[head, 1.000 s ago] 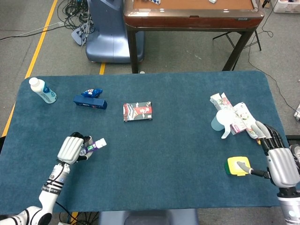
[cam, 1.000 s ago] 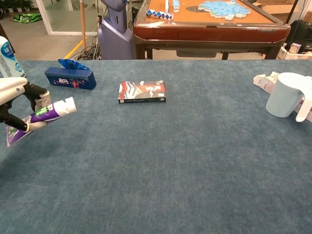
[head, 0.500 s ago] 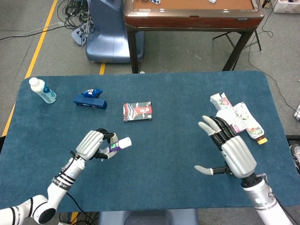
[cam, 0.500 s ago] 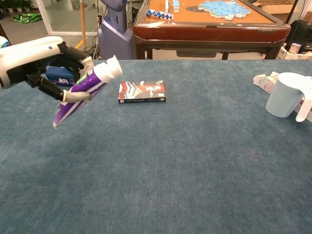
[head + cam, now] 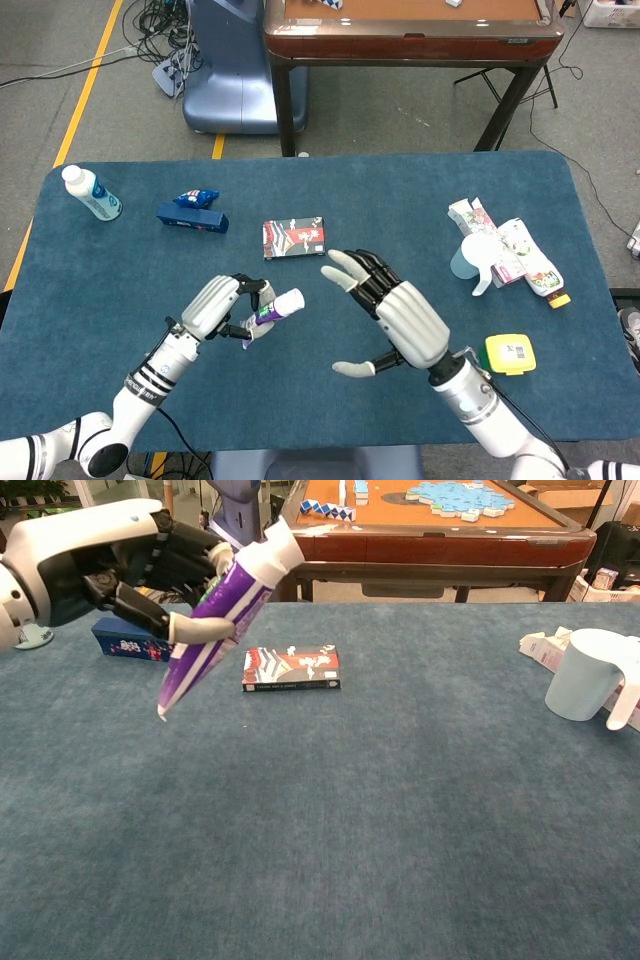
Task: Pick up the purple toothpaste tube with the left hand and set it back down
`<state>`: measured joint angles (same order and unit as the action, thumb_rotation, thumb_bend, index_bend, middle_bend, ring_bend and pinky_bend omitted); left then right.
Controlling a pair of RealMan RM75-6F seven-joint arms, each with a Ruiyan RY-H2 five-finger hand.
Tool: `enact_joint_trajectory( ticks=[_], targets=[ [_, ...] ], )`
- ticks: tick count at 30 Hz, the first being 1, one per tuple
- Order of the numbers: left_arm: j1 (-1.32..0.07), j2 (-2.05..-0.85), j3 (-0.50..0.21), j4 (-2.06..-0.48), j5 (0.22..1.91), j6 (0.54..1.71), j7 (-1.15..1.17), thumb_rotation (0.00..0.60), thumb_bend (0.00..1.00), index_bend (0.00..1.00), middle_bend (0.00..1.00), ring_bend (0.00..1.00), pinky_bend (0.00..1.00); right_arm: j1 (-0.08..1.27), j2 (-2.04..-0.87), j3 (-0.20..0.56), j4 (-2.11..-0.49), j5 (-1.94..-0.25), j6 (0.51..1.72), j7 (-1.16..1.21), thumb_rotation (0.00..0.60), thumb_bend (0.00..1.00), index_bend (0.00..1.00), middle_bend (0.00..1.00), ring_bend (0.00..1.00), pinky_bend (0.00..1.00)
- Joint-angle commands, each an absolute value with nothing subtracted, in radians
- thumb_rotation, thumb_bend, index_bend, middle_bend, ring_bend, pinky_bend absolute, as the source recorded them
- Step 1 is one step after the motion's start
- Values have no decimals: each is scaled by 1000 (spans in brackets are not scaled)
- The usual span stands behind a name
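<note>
My left hand [image 5: 222, 305] [image 5: 120, 565] grips the purple toothpaste tube [image 5: 270, 311] [image 5: 218, 620] and holds it well above the blue table [image 5: 330, 400], tilted, white cap up and to the right, flat tail down. My right hand [image 5: 395, 315] hangs open above the table's middle, fingers spread, nothing in it. It does not show in the chest view.
A red-and-white box [image 5: 293, 238] [image 5: 291, 668] lies behind the tube. A dark blue box [image 5: 192, 216] and a white bottle [image 5: 92, 193] sit at the far left. A pale blue cup [image 5: 472, 262] [image 5: 587, 673], packets [image 5: 520, 255] and a yellow sponge [image 5: 510, 353] are on the right.
My left hand has lifted the tube higher and carried it right, toward the table's middle. My right hand has swept left from the right side to the middle, still open.
</note>
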<state>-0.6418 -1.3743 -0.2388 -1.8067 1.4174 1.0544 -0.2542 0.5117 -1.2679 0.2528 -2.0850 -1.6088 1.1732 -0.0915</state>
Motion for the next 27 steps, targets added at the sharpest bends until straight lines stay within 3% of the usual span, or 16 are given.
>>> enact_joint_trajectory(
  ticks=[1,16,27],
  targets=[
    [-647,-1374,-236,-1822,1424,1059,-249,600,292,638,730,567,372,554,-1319,275,-2066,-1567,1144,-104,86,0,0,0,0,0],
    [-685,-1388,-225,-1880,1466,1067,-220,600,292,641,733,568,372,690,-1471,319,-1980,-1474,1096,-148,58,0,0,0,0,0],
    [-723,-1396,-238,-1886,1417,1035,-183,600,292,641,733,567,372,747,-1519,326,-1948,-1449,1092,-192,58,0,0,0,0,0]
  ],
)
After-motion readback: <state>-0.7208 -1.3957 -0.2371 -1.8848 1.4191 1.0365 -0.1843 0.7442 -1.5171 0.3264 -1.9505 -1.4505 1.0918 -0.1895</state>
